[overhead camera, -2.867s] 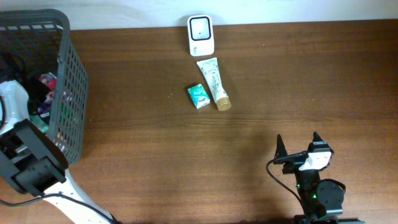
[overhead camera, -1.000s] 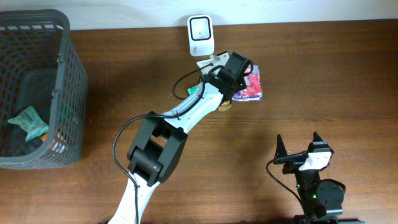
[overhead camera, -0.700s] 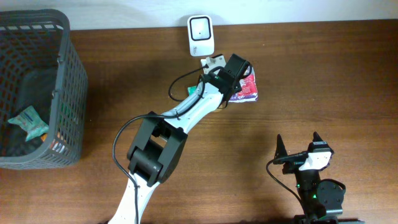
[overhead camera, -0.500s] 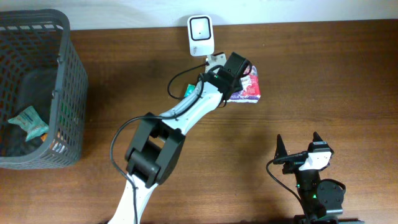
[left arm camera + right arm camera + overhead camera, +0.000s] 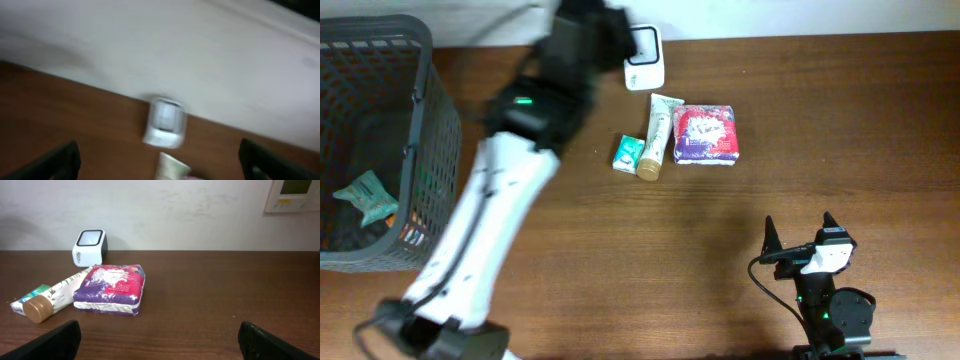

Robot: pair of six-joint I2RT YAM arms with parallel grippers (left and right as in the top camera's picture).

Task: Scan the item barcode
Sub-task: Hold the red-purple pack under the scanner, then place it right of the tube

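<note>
Your left claw [image 5: 161, 163] and right claw [image 5: 160, 341] gape wide, empty; the packet [image 5: 707, 135] lies near the scanner [image 5: 645, 60] by the table's [image 5: 840, 120] far edge.

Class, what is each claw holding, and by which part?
Nothing is held. The left claw and right claw are both open and empty; the purple packet lies free on the table.

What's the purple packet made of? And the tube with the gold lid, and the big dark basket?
The purple packet looks like soft, shiny plastic wrap: it bulges and crinkles at the edges. The tube is probably squeezy plastic, smooth and printed; its gold cap shines like metal but may be plastic. The basket seems stiff dark plastic, moulded in a grid of holes.
</note>
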